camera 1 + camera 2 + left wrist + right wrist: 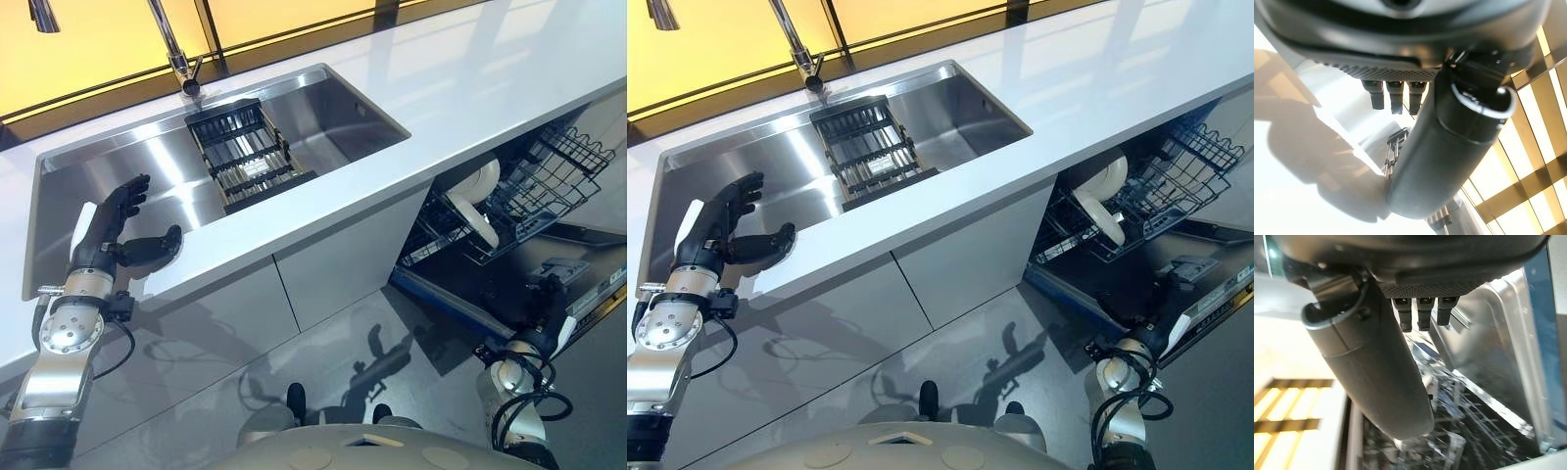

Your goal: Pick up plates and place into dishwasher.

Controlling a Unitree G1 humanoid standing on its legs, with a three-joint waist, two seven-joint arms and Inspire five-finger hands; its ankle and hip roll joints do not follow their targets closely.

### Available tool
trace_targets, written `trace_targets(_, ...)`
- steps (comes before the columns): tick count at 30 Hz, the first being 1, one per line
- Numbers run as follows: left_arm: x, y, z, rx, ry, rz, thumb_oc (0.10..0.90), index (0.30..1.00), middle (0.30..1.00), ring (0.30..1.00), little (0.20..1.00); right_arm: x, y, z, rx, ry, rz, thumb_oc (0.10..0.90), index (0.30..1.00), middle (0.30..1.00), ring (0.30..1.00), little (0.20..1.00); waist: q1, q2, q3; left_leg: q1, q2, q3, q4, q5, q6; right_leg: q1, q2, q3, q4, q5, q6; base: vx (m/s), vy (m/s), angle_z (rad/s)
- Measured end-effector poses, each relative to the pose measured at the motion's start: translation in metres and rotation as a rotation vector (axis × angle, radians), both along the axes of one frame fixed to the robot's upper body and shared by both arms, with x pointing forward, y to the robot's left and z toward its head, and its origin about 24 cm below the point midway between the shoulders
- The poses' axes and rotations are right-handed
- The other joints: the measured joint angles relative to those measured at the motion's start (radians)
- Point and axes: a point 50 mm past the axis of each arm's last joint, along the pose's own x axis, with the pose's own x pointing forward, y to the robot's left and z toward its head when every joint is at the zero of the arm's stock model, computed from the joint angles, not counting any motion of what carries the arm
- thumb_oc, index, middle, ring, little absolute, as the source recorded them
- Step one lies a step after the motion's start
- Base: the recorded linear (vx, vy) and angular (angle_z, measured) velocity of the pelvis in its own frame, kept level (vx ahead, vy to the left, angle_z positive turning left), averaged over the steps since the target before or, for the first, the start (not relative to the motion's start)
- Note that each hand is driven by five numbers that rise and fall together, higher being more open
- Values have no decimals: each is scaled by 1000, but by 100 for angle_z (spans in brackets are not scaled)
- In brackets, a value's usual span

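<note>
Two white plates point(477, 201) stood on edge in the lower rack point(509, 211) of the open dishwasher point(549, 284), under the right end of the counter point(470, 108). They leaned side by side in the rack's near-left part, faces turned roughly along the rack's length, rims up.

The right hand point(551, 304) hung low by the outer edge of the dropped dishwasher door point(598, 294), well apart from the plates and below them. Its wrist view showed the fingers point(1418, 313) straight and the thumb point(1376, 377) extended, holding nothing, with the rack wires past them.

The left hand point(122, 230) was at the near-left corner of the steel sink point(333, 117), well apart from the dishwasher. Its fingers point(132, 196) were spread over the basin and the thumb point(157, 247) lay over the sink's front rim, relaxed and empty.

A dark wire drainer point(245, 157) sat across the middle of the sink, below the tap point(176, 49) at the back edge. The basin on either side of it lay bare, as did the counter to the right of the sink. Grey cabinet fronts point(323, 264) ran under the counter's front edge between the two hands.
</note>
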Motion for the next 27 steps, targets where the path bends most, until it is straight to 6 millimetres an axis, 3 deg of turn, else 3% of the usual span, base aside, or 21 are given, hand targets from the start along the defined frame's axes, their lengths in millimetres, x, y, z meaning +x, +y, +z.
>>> trace_targets(4,11,-10,5,38,17,-80,800,900,900,900,900,20,-19,4,-38,42,50,800,900,900,900,900,27,0,0,7,-6,-31,2,4,0,24,-2,-28,0,0,-1,87,-66,20)
trace_targets(8,22,-18,11,72,26,-150,800,900,900,900,900,33,-51,8,97,6,-95,800,900,900,900,900,71,6,3,10,-14,-63,2,9,0,42,-6,-61,0,-5,2,81,-38,26)
trace_targets(11,24,-20,12,71,30,-167,800,900,900,900,900,32,-60,7,187,-28,-185,800,900,900,900,900,86,20,13,6,-19,-86,2,15,1,50,-8,-84,0,-8,3,34,-1,23)
trace_targets(16,29,-24,15,62,28,-193,800,900,900,900,900,31,-71,10,283,-64,-258,800,900,900,900,900,112,71,43,-16,-29,-133,2,30,1,51,-12,-132,0,-10,4,4,28,27)
trace_targets(23,30,-28,18,46,-6,-219,800,900,900,900,900,48,-104,46,490,-379,-293,800,900,900,900,900,111,133,77,-48,-40,-165,3,46,-7,15,-26,-167,43,-29,8,-17,91,13)
trace_targets(27,29,-30,14,43,3,-229,800,900,900,900,900,57,-105,58,518,-493,-287,800,900,900,900,900,111,169,85,-45,-49,-181,3,47,-8,17,-36,-184,62,-45,14,53,58,12)
